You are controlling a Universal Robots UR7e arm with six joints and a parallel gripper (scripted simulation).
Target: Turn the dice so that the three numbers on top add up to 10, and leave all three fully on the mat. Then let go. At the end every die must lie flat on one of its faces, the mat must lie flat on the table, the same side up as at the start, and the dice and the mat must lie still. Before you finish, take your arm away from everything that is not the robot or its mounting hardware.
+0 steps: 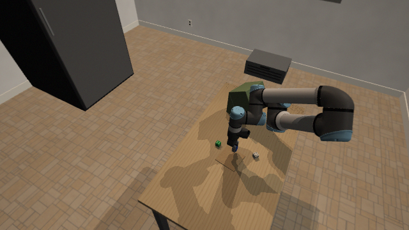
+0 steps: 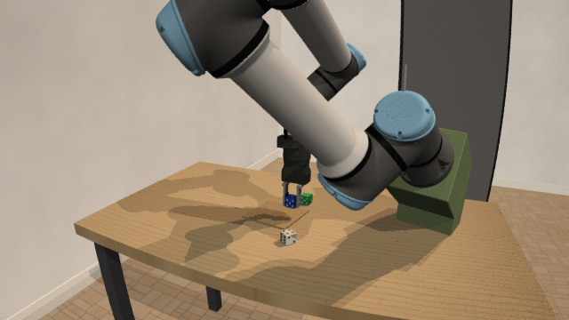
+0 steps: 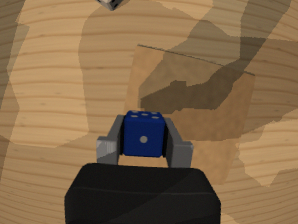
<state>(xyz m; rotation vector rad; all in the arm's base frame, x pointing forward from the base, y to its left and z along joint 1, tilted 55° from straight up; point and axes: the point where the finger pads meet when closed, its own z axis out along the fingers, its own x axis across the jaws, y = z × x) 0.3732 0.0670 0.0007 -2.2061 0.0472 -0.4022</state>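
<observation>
Nearest in the exterior view, a white cubic die with dark pips (image 1: 255,155) (image 2: 288,237) (image 3: 110,4) sits on the wooden surface (image 1: 255,214) (image 2: 147,240) (image 3: 50,90), off the mat. Behind it lies the thin, square brown mat (image 1: 227,160) (image 2: 295,217) (image 3: 215,156). The dark claw with grey fingers (image 1: 235,148) (image 2: 292,204) is clamped on a blue cubic die (image 1: 236,148) (image 2: 290,202) (image 3: 143,134) by the mat's edge; I cannot tell if they touch. Past it, a green cubic die (image 1: 218,144) (image 2: 307,198) rests off the mat.
</observation>
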